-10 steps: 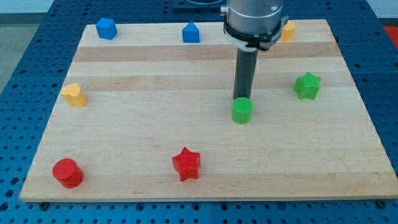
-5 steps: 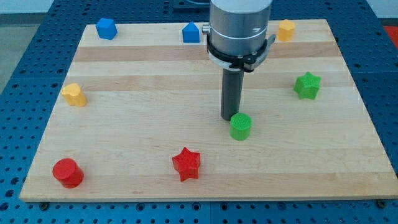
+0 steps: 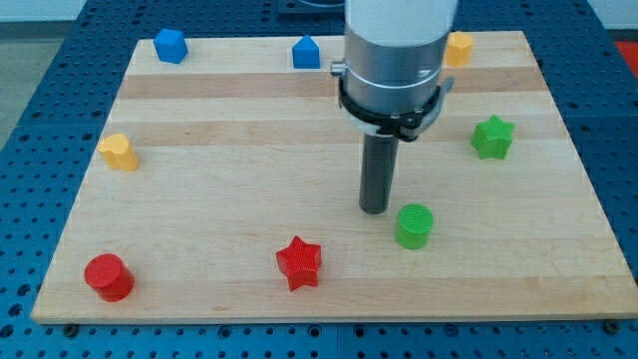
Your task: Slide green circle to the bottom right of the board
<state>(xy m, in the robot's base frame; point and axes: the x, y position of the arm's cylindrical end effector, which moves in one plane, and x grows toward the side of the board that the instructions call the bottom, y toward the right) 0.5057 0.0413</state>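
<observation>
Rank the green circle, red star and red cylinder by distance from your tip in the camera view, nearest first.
From my tip:
1. Green circle block, just to its lower right.
2. Red star block, lower left.
3. Red cylinder block, far at the bottom left corner.

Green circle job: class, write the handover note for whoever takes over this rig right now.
My tip is on the board, just to the upper left of the green circle, close beside it.
The green circle sits right of the board's centre, in the lower half, below the green star.
Done: it lies part of the way toward the bottom right.
Left: push it on down and to the right, into the bottom right corner.
</observation>
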